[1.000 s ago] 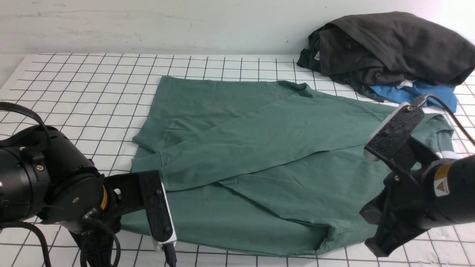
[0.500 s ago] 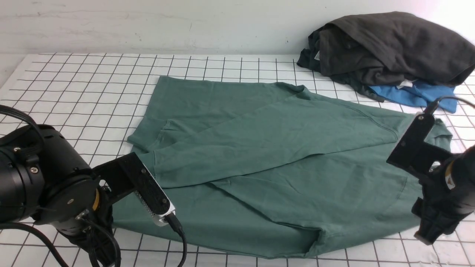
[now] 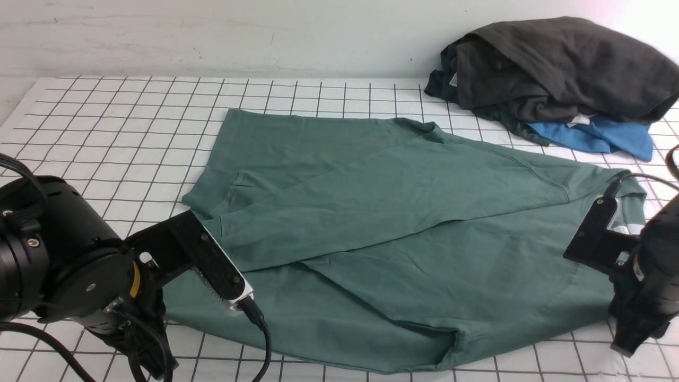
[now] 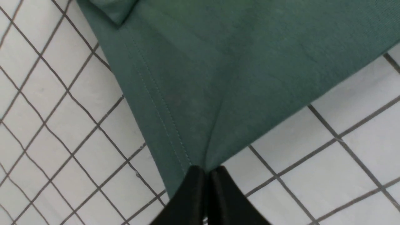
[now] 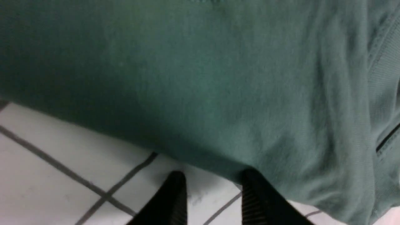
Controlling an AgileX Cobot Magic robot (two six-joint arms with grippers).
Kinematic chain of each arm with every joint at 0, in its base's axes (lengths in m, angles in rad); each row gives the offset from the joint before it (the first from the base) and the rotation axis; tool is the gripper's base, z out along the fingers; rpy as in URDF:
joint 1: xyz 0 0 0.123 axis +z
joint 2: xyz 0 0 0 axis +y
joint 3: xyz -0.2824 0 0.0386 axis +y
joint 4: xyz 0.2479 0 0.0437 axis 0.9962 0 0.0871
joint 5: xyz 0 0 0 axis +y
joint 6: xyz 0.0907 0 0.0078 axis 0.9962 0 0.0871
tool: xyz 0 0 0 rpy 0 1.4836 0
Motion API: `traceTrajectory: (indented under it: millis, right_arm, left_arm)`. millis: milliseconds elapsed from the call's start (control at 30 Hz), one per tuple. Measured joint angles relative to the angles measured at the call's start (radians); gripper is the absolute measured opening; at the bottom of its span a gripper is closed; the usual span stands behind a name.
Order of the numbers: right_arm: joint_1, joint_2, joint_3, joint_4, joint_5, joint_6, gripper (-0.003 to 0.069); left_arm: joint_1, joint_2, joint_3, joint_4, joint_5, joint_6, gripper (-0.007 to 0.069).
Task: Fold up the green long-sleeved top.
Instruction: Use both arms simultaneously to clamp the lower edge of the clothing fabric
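Green long-sleeved top [image 3: 382, 223]: is lying spread across the middle of the table [image 3: 106, 132], with its hem end pointing to the robot's left and its neck end to the robot's right.
Sleeve: one long sleeve is lying slantwise over the body of the top, running from the right shoulder area toward the left edge, where its cuffed end is resting on the fabric.
Near edge: the cloth is bunching into a small fold close to the table's front, right of centre.
Left claw [image 4: 204, 175]: is sitting at the near left corner of the top with its two fingers pressed together, pinching the stitched hem corner; the fabric is creasing up from the pinch.
Right claw [image 5: 215, 190]: is hovering low at the near right edge of the top, by the neck end, with its fingers standing apart and white table showing between them; one fingertip is touching the fabric's edge and nothing is being gripped.
Dark garment [image 3: 557, 69]: is lying heaped at the far right corner, apart from the top.
Blue garment [image 3: 599, 135]: is poking out from under the dark heap.
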Motion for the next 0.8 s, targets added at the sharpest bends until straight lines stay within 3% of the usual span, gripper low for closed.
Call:
traceTrajectory:
  millis: [100, 167, 533, 700, 800]
  right_arm:
    - [0.000, -0.008, 0.000, 0.000, -0.024, 0.058, 0.0043]
    - [0.000, -0.045, 0.000, -0.001, -0.026, 0.103, 0.0004]
    - [0.000, -0.403, -0.010, -0.020, 0.018, 0.186, -0.0010]
    - [0.000, -0.339, -0.092, -0.022, -0.051, 0.198, -0.0010]
    - [0.000, -0.251, -0.125, -0.026, -0.045, 0.197, -0.0010]
  left_arm:
    - [0.000, -0.032, 0.000, -0.004, 0.000, -0.019, -0.0007]
    - [0.000, -0.072, 0.000, 0.000, -0.001, -0.045, -0.0007]
    - [0.000, -0.310, -0.059, 0.199, 0.005, -0.343, -0.0003]
    - [0.016, -0.177, -0.207, 0.269, -0.053, -0.363, -0.0003]
    - [0.018, -0.080, -0.250, 0.230, -0.025, -0.300, -0.0001]
